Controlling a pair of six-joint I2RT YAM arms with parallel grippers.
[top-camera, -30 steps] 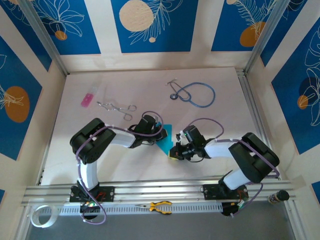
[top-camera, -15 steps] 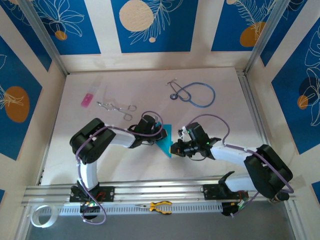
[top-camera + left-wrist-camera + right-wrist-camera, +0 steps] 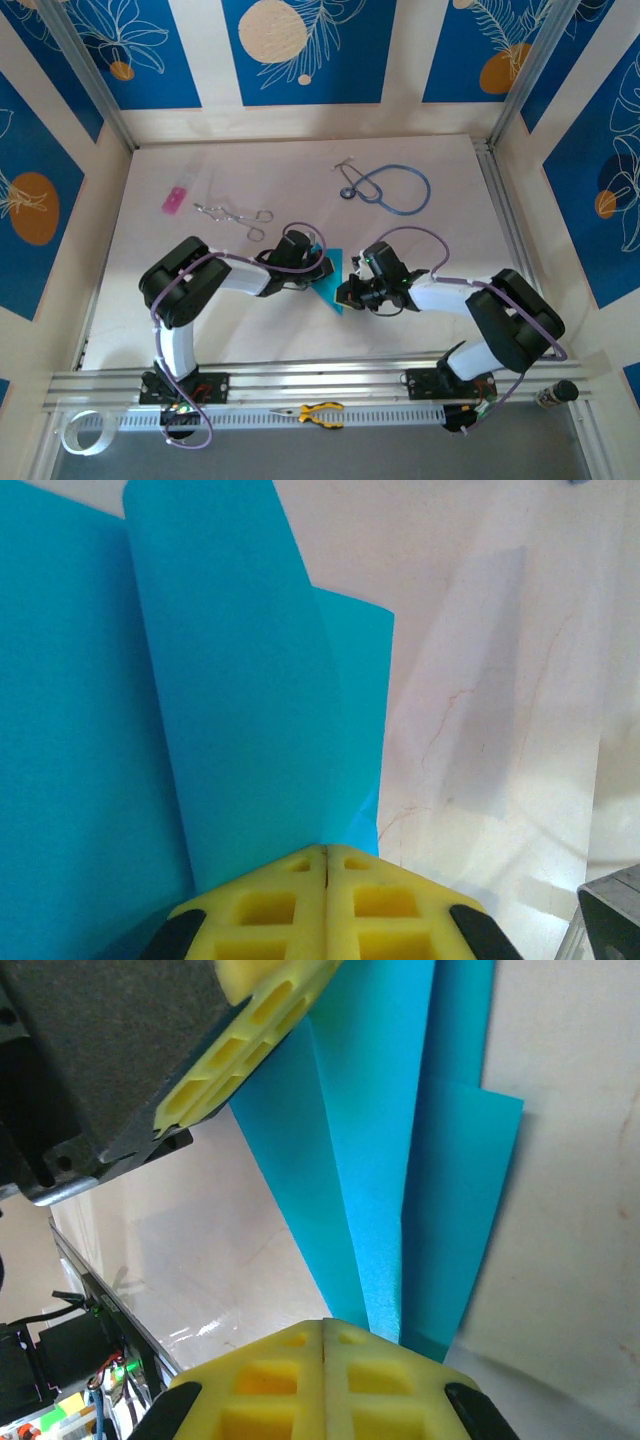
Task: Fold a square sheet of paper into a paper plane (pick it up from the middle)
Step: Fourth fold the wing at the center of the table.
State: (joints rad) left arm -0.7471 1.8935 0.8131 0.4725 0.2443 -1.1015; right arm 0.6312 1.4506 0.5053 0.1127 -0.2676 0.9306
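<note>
**Both claws clamped on the paper**

The creased blue paper point(image 3: 334, 272) lies at the middle of the table point(image 3: 221, 337). Our left claw point(image 3: 325, 855), at its 9 o'clock, pinches it fully closed. Our right claw point(image 3: 323, 1325), at 5 o'clock and equally closed on it, has nudged inward (elbow swinging), probably sharpening the fold.

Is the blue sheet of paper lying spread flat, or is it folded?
Folded: the cyan paper shows overlapping flaps and long creases, pinched by the shut left gripper and right gripper.

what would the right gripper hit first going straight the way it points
The folded cyan paper that the right gripper pinches; beyond it, probably the left gripper, slightly left of that line, though depth is unclear.
</note>
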